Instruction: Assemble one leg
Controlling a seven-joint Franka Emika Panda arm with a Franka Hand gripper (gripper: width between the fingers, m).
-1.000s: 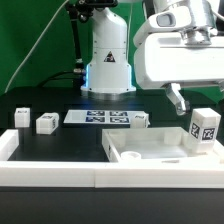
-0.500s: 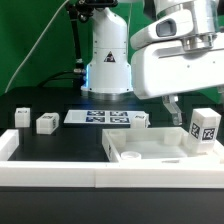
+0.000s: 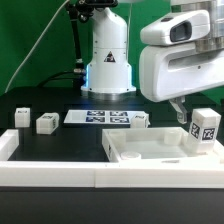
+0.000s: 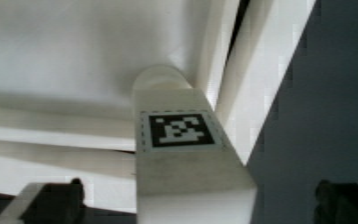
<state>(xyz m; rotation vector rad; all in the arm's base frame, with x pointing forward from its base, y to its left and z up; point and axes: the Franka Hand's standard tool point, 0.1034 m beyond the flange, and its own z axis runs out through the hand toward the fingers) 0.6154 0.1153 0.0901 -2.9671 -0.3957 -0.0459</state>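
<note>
A leg [image 3: 205, 127], a white block with a black-and-white tag, stands upright at the exterior view's right, against the near right corner of the large white tray-like piece [image 3: 128, 152]. My gripper [image 3: 185, 110] hangs just above and slightly left of it. In the wrist view the leg [image 4: 190, 150] lies between my two dark fingertips [image 4: 51, 200], tag facing the camera. The jaws are open, with a gap on each side of the leg. Three more legs lie on their sides further left: one [image 3: 20, 116], another [image 3: 46, 123] and a third [image 3: 140, 120].
The marker board [image 3: 98, 118] lies flat at the back middle. The arm's white base [image 3: 107, 60] stands behind it. A white raised rim [image 3: 60, 168] runs along the table's front, with a green backdrop behind.
My gripper has turned but barely moved, staying over the right-hand leg. The parts on the table have not moved.
</note>
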